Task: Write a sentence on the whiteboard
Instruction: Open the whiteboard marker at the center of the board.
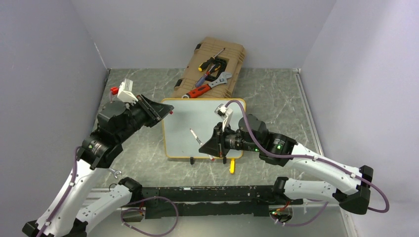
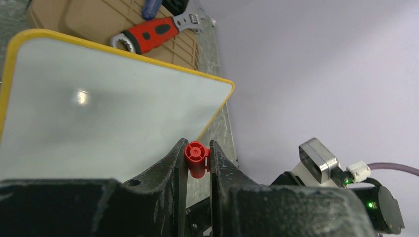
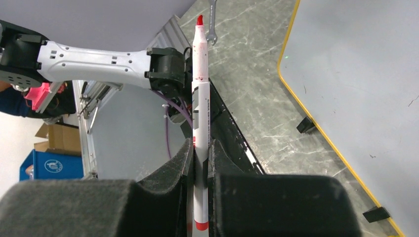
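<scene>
The whiteboard (image 1: 192,116) lies flat mid-table, yellow-framed; its face looks blank, and the sentence is not in view. My right gripper (image 1: 203,147) hovers over the board's near edge, shut on a white marker (image 1: 195,136). In the right wrist view the marker (image 3: 200,98) stands up from the gripper (image 3: 199,148), uncapped, with a bare red tip, and the whiteboard (image 3: 365,64) is to its right. My left gripper (image 1: 168,112) sits at the board's far left corner. In the left wrist view that gripper (image 2: 197,145) is shut on the red marker cap (image 2: 196,157), above the whiteboard (image 2: 99,108).
A tan tool case (image 1: 232,54) with screwdrivers and wrenches stands just behind the board; a red-handled wrench (image 1: 197,91) lies at its near end. A small yellow item (image 1: 232,167) lies by the board's front feet. A small steel spanner (image 1: 116,173) lies near the left arm. Walls close three sides.
</scene>
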Robot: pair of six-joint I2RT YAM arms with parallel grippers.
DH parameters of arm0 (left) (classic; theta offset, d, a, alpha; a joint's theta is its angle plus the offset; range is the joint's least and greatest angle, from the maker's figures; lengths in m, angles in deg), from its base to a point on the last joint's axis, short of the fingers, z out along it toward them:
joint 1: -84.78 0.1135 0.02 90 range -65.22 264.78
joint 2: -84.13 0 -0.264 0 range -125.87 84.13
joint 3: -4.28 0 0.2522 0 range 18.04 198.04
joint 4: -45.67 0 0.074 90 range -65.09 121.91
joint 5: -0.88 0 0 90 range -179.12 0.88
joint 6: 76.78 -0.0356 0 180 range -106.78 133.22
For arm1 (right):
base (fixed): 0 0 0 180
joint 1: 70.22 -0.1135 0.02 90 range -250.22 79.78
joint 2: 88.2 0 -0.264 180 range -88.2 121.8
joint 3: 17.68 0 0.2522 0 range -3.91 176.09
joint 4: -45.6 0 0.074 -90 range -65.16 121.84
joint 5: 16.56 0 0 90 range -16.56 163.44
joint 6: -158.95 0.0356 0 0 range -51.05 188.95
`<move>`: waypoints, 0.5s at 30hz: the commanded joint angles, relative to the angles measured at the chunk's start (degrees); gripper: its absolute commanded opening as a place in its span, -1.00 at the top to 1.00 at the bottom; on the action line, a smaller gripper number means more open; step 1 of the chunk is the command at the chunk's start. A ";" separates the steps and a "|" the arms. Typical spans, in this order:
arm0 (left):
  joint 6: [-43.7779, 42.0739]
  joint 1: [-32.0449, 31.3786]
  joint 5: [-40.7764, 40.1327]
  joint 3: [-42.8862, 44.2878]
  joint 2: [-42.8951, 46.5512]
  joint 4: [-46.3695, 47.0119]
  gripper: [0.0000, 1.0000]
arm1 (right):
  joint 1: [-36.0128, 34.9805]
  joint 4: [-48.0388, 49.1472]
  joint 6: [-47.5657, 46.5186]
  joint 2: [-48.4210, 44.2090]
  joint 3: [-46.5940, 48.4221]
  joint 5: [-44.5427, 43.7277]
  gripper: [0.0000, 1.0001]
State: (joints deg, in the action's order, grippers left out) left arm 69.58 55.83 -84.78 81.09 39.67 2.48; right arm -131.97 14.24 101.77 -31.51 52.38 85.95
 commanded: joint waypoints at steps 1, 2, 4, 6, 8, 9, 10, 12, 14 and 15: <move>-2.46 0.32 -4.05 3.19 -0.26 -1.71 1.00 | -0.47 -1.09 0.81 -1.48 -0.33 -0.29 1.00; -3.29 0.33 -4.15 3.87 -0.39 -2.62 1.00 | -0.47 -1.50 0.70 -1.60 -0.23 -0.70 1.00; -5.80 0.42 -4.17 5.54 -1.07 -5.32 1.00 | -0.47 -1.99 0.46 -2.07 0.02 -1.62 1.00; -8.59 0.39 -7.18 7.12 -2.06 -10.17 1.00 | -0.47 -2.17 0.32 -2.40 0.28 -2.84 1.00; -11.51 0.54 -10.45 8.29 -3.19 -14.46 1.00 | -0.45 -2.47 0.20 -2.54 0.65 -4.37 1.00; -13.08 0.67 -11.99 8.50 -3.79 -16.67 1.00 | -0.47 -2.70 0.41 -2.67 0.69 -5.66 1.00; -14.36 0.91 -13.94 8.78 -4.49 -19.17 1.00 | -0.47 -2.77 0.60 -2.90 0.58 -7.20 1.00; -16.15 1.87 -16.75 7.96 -5.23 -22.21 1.00 | -0.47 -2.66 1.18 -3.70 0.16 -10.30 1.00; -17.08 4.96 -16.88 4.92 -5.01 -23.10 1.00 | -0.47 -3.40 1.43 -4.38 0.63 -13.05 1.00; -17.11 6.85 -15.48 3.14 -4.75 -22.97 1.00 | -0.47 -3.66 1.13 -4.73 1.00 -14.29 1.00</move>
State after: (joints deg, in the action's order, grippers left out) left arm 56.94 57.89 -96.93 87.93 35.14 -14.27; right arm -132.19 11.05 102.28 -33.90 52.14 79.00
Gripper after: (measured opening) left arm 0.217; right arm 0.110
